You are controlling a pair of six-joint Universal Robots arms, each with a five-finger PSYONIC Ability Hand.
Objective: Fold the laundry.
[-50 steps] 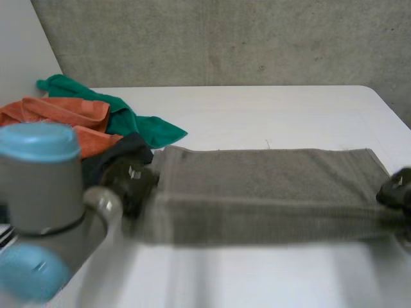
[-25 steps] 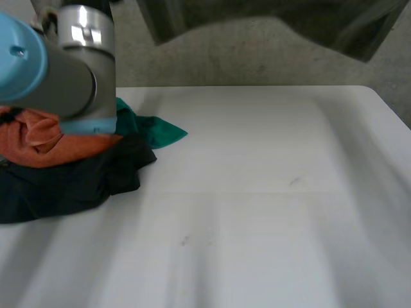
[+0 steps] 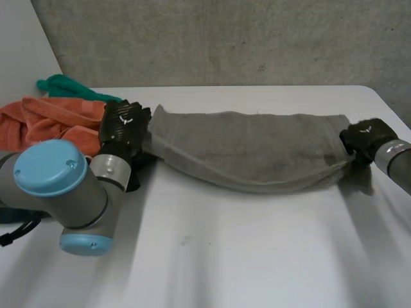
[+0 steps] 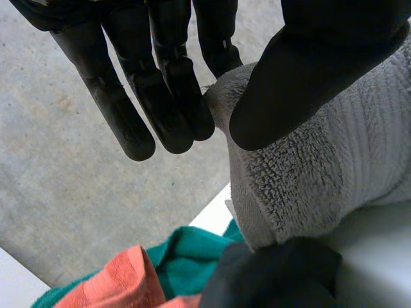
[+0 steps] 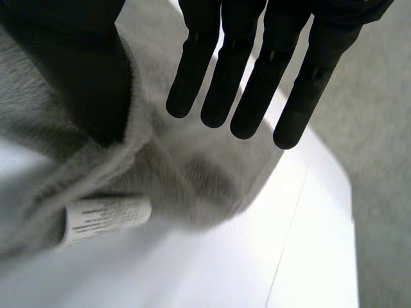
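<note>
Where your grey towel (image 3: 257, 151) sits: strung across the middle of the head view, end to end between the two hands and sagging at its centre over the white worktop (image 3: 257, 256).
Left hand (image 3: 123, 128): at the towel's left end. In its wrist view the thumb (image 4: 308, 70) presses the terry edge (image 4: 321, 173) against straight fingers (image 4: 160, 96), a pinch.
Right hand (image 3: 366, 138): at the right end of the frame, pinching the towel's other end (image 5: 192, 173) between thumb (image 5: 83, 77) and straight fingers (image 5: 257, 77).
Care label (image 5: 106, 215): white, on the towel below that thumb.
Pile at the frame's left: you see an orange cloth (image 3: 54, 122), a green cloth (image 3: 64, 86) behind it and a dark cloth (image 4: 276, 276), just beside the left hand.
</note>
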